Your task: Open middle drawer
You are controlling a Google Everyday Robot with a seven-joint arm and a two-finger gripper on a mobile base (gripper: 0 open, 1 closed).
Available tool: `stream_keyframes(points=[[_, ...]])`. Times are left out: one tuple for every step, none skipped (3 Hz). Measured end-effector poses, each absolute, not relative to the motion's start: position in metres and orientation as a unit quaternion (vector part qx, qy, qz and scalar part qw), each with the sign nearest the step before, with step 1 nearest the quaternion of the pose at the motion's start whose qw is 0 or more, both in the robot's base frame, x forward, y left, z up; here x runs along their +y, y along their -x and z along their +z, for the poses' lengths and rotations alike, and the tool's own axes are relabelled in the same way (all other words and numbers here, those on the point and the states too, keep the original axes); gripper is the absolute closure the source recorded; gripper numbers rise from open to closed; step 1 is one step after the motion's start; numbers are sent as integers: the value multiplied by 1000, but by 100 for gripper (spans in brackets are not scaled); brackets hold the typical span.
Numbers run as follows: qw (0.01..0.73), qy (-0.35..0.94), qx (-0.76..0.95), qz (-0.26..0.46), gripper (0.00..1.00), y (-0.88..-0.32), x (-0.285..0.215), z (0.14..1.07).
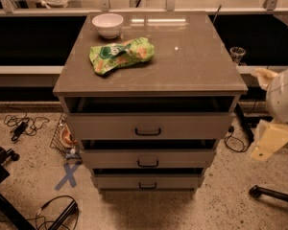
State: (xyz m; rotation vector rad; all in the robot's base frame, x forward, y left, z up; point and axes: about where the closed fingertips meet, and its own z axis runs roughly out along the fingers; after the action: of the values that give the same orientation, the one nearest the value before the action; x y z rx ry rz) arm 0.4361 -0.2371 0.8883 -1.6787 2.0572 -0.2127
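The middle drawer (149, 157) is the second of three grey-tan drawers in a low cabinet, with a small black bar handle (148, 164). A dark gap shows above its front, and it stands out a little from the cabinet. The taller top drawer (149, 126) and the slim bottom drawer (148, 181) also show gaps above them. My gripper (270, 140), a beige piece under the white arm (284, 96), hangs at the right edge of the view. It is to the right of the cabinet, apart from it, about level with the drawers.
On the cabinet top (192, 61) sit a white bowl (108, 24) and a green snack bag (121, 54). Cables (21, 123) and a wire basket (65, 138) lie on the floor at left. A chair base (271, 193) is at the lower right.
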Motion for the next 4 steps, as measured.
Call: stream_keyframes(points=[[261,615,738,-95,0,-450,-240,845],[281,606,734,-122,0,-478,-239,830],[291,594,739,-131,0,-487,-239,831],[281,602,734,-140,0,-480,-231,809]])
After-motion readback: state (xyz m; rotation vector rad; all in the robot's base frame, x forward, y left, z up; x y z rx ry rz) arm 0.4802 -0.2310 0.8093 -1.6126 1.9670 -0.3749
